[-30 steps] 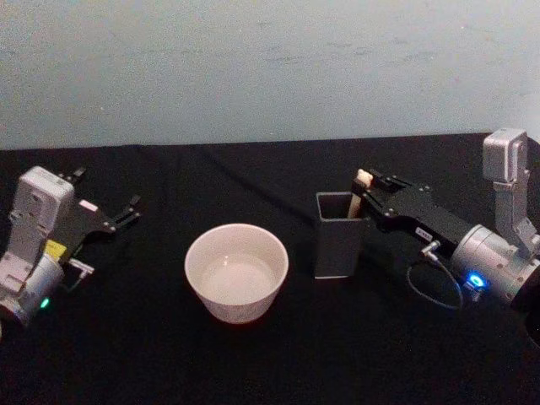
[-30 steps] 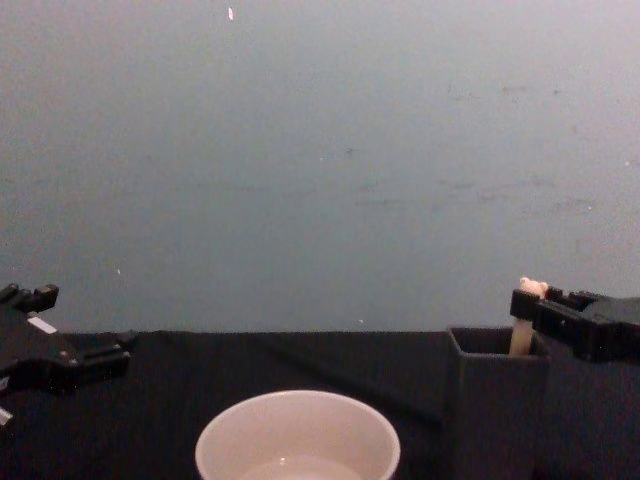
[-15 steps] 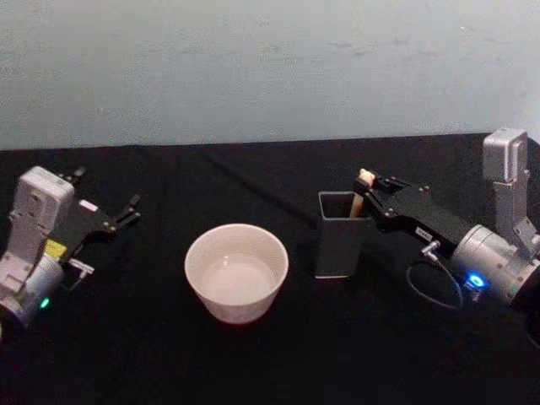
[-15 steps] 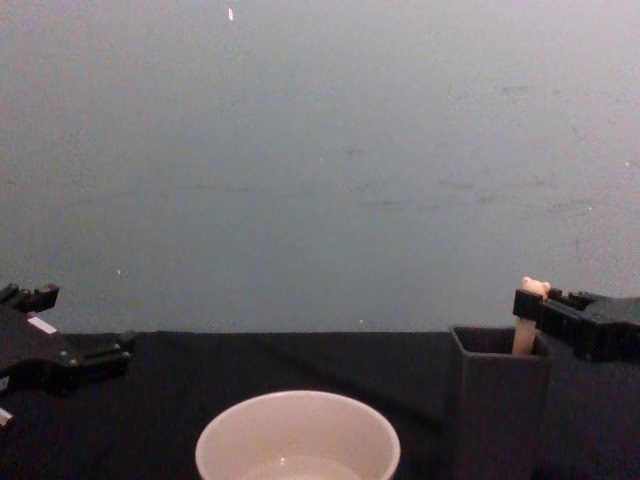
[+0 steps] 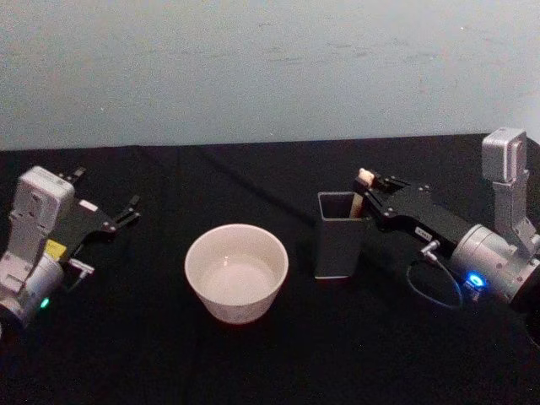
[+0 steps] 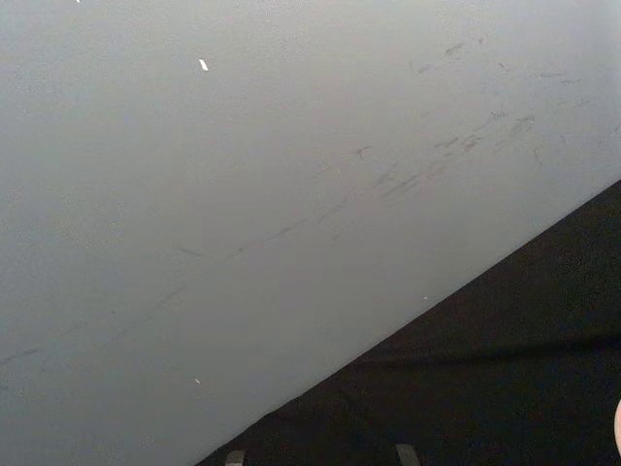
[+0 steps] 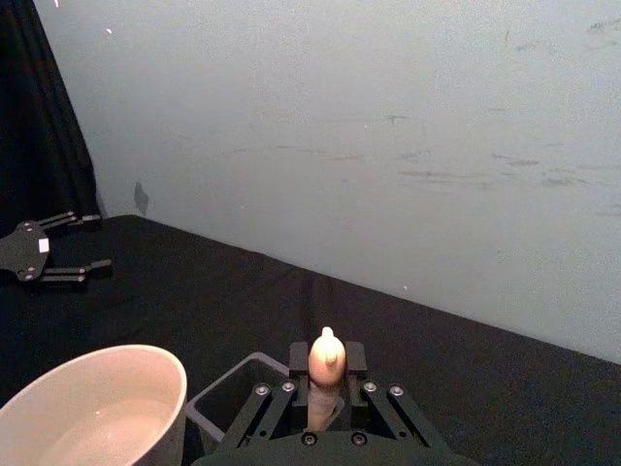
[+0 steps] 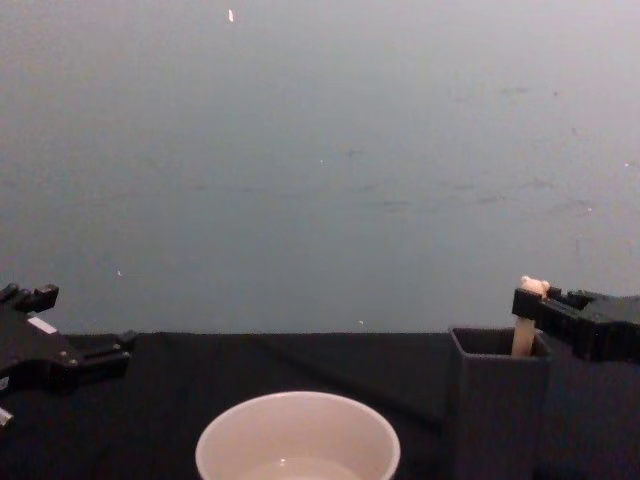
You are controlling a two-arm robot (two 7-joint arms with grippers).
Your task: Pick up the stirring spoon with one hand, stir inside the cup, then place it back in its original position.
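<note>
Nearest you, the cup (image 5: pixel 236 272): wide, round, smooth cream, bowl-shaped with a thin plain rim. It sits on the black cloth table (image 5: pixel 253 363), well off to the left of your right jaws and lower than them.

Next out is the holder (image 5: pixel 339 245), a matte dark grey box with straight walls and a square mouth. It stands upright directly under your right jaw tips, with a gap between it and the cup.

Now the stirring spoon (image 7: pixel 327 357): a slim peach-beige handle with a small rounded head on top. It stands upright at the right rear corner of the holder's mouth, its lower end hidden down inside the box.

Your right gripper (image 5: pixel 368 191) has it. The black angular fingers press on either side of the handle just below the head, jaws narrowed onto it.

That arm reaches in from the right, low over the table, fingers pointing left at the holder's mouth, and its silver wrist shows a blue light.

Your left gripper (image 5: pixel 108 190) sits parked far beyond the cup from your right jaws, its own jaws spread wide and angled toward the back.

Behind it all is a pale, faintly scuffed wall (image 5: pixel 270 67).
</note>
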